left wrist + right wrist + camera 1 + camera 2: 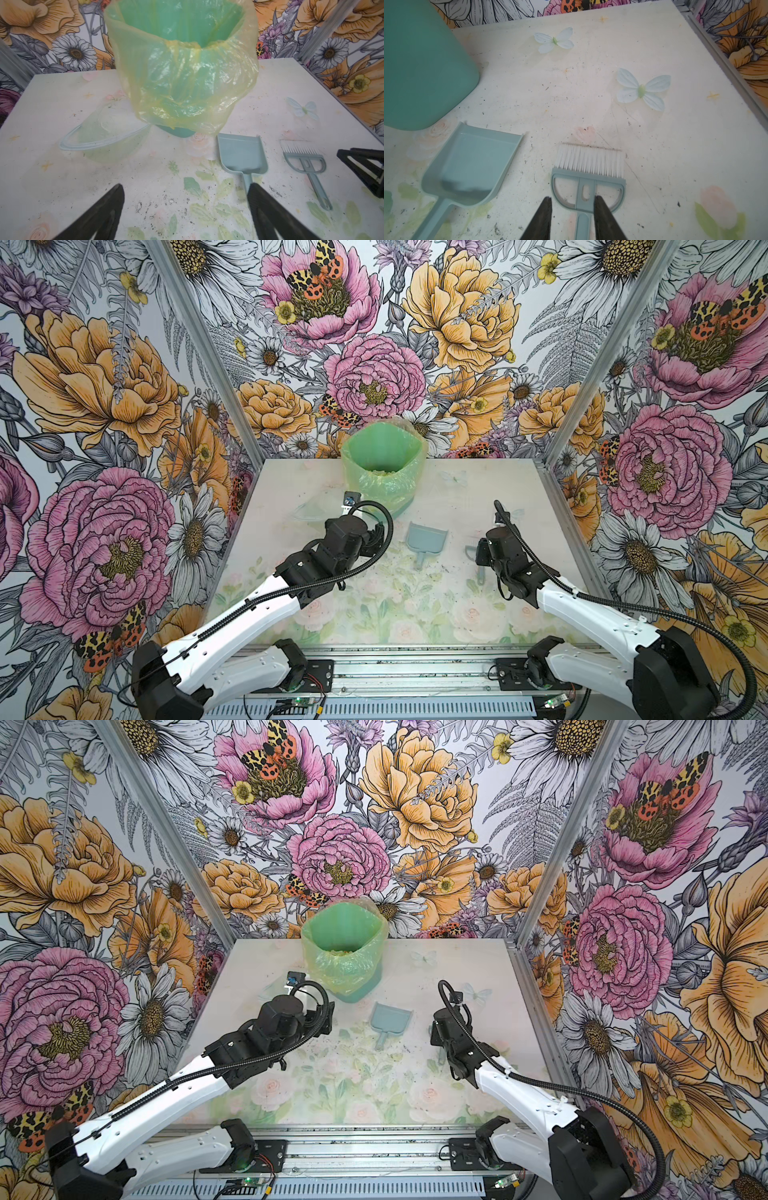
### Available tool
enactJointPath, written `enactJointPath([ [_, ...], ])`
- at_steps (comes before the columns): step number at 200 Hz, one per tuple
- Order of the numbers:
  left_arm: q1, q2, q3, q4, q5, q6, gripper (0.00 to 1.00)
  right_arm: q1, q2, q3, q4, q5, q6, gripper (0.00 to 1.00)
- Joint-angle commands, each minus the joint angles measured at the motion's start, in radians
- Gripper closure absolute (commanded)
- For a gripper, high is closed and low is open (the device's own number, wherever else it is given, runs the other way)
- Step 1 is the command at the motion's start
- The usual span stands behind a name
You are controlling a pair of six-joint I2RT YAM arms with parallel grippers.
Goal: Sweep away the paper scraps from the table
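Note:
The paper scraps are out of view; only dark specks dot the table. The grey-blue dustpan lies flat on the table in front of the bin. My left gripper hangs open wide just left of the dustpan, with bare table between its fingers. One finger covers the end of the dustpan's handle. The brush lies flat to the dustpan's right. My right gripper straddles its handle with the jaws a little apart and a clear gap on one side.
A green bin lined with a yellowish bag stands at the back middle; the bag's edge is gathered at the front rim. A clear plastic bowl rests to the bin's left. Aluminium rails edge the table.

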Motion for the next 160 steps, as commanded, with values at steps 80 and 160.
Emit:
enactJointPath([
  [80,0.176,-0.113,-0.208,0.255,-0.045,0.244,0.01,-0.039,0.005,0.166,-0.022,0.045,-0.221,0.63],
  [160,0.398,-0.082,-0.334,0.461,0.091,0.325,0.01,-0.183,0.055,0.096,0.184,-0.003,-0.315,0.63],
])
